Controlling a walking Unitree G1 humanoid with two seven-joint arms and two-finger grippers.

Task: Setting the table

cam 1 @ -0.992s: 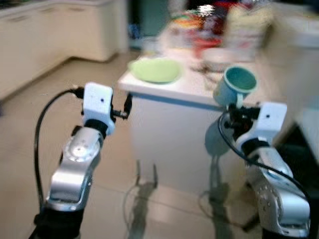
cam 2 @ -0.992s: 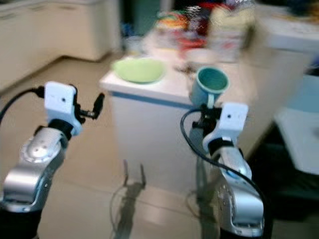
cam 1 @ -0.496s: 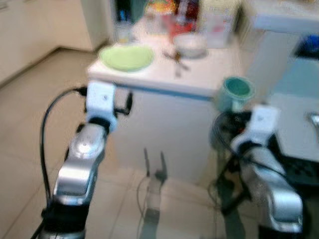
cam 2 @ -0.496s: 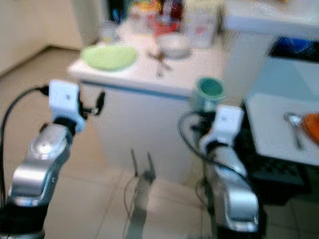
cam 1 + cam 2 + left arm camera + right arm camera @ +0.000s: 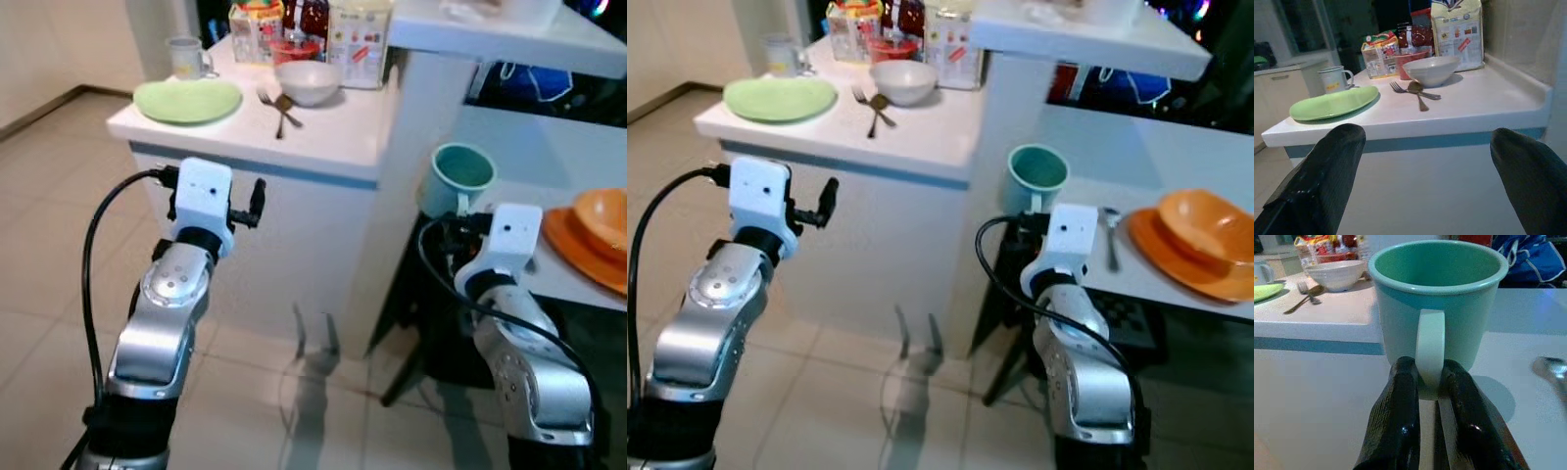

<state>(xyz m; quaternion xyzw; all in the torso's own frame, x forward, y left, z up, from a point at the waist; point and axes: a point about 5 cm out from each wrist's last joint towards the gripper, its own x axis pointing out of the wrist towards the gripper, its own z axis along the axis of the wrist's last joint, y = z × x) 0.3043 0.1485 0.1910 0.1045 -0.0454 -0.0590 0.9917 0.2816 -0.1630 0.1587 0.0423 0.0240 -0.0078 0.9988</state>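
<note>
A teal mug (image 5: pixel 1437 298) is held by its handle in my right gripper (image 5: pixel 1429 369), which is shut on it. The mug (image 5: pixel 1036 176) stands upright over the near left corner of a low white table (image 5: pixel 1146 284); whether it rests on the table I cannot tell. On that table are an orange bowl on an orange plate (image 5: pixel 1205 230) and a spoon (image 5: pixel 1109 235). My left gripper (image 5: pixel 1425 134) is open and empty in front of a white counter (image 5: pixel 333 147). The counter bears a green plate (image 5: pixel 186 100), a white bowl (image 5: pixel 307 80), and a fork and spoon (image 5: pixel 279 108).
A white cup (image 5: pixel 184 56) and several food packages (image 5: pixel 1457 29) stand at the counter's back. A white ledge (image 5: pixel 1087 34) juts out above the low table, with a blue bag (image 5: pixel 1127 83) behind. Tiled floor (image 5: pixel 852 343) lies below.
The camera has swung right and the picture has sharpened, bringing the low table with the orange dishes into view. The mug has stayed in my right gripper.
</note>
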